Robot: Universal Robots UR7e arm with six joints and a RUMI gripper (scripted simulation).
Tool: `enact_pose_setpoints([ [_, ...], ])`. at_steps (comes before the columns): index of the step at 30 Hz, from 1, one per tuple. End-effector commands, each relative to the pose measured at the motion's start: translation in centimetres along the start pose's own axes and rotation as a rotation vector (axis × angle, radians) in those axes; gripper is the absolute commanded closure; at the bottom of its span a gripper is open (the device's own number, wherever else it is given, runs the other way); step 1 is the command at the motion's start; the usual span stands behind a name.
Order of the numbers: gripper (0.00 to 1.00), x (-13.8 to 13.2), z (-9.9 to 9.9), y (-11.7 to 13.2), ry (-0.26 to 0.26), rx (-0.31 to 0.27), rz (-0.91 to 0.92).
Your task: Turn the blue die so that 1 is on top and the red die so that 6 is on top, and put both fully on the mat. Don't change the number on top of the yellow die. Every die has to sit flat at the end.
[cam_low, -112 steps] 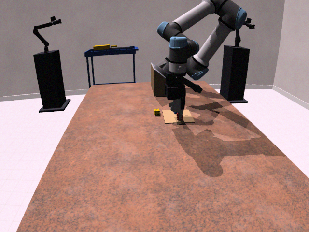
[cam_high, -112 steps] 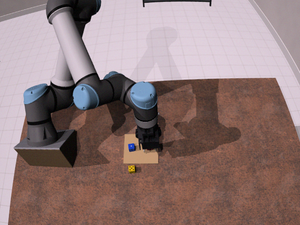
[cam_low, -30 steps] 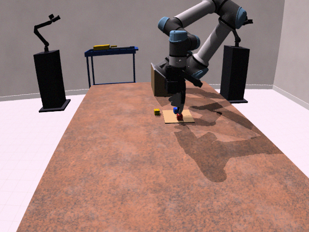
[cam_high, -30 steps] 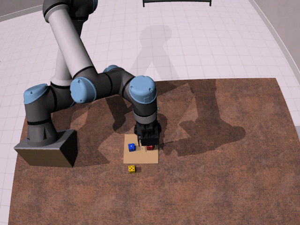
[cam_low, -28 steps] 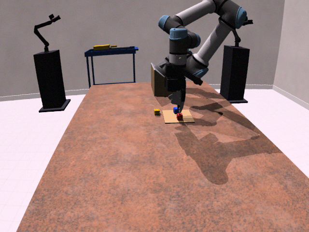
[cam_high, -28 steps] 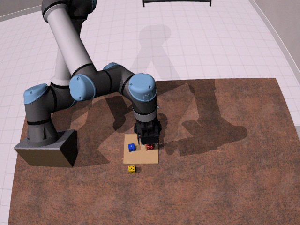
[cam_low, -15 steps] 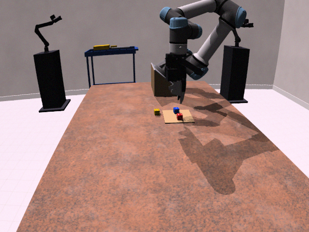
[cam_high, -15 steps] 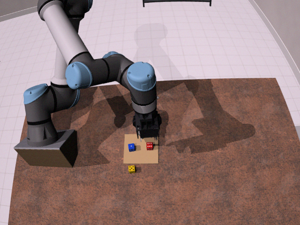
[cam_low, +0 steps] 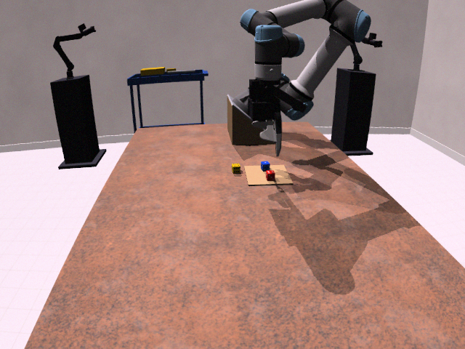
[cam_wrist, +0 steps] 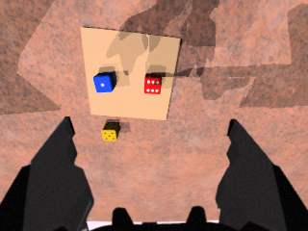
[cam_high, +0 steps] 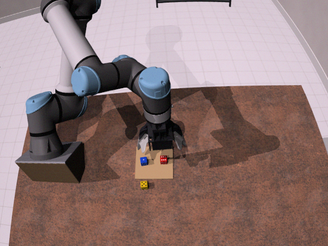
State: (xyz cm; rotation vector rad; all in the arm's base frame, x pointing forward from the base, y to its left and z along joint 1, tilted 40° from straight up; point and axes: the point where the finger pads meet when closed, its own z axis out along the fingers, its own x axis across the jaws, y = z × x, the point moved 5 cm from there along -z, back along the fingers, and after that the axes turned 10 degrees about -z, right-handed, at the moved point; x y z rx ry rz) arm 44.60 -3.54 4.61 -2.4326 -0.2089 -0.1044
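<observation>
1. Red die (cam_high: 163, 160) (cam_low: 270, 175) (cam_wrist: 153, 86): flat, fully on the mat (cam_high: 156, 173) (cam_low: 255, 179) (cam_wrist: 130, 108), six on top.
2. Yellow die (cam_high: 144, 185) (cam_low: 235, 168) (cam_wrist: 110, 132): flat on the worktop (cam_high: 211, 198) (cam_low: 168, 225) (cam_wrist: 154, 168), just beside the mat, five on top.
3. Blue die (cam_high: 143, 161) (cam_low: 264, 166) (cam_wrist: 103, 83): flat, fully on the mat, apart from the red die, one on top.
4. End effector (cam_high: 162, 149) (cam_low: 273, 147) (cam_wrist: 152, 118): above the worktop, fingers fully spread, gripping nothing.
5. Blue cart (cam_low: 168, 78): beyond the worktop, by the wall.
</observation>
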Motion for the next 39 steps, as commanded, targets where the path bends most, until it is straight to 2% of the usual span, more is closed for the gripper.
enact_pose_setpoints([
  [1,0.0,0.1,-0.3,0.1,0.004,-0.005,-0.001],
  [12,0.0,0.1,-0.8,0.1,0.004,-0.005,-0.001],
  [31,0.0,0.1,-8.1,0.1,0.004,-0.005,-0.001],
  [39,0.0,0.1,-8.8,0.1,0.004,-0.005,-0.001],
])
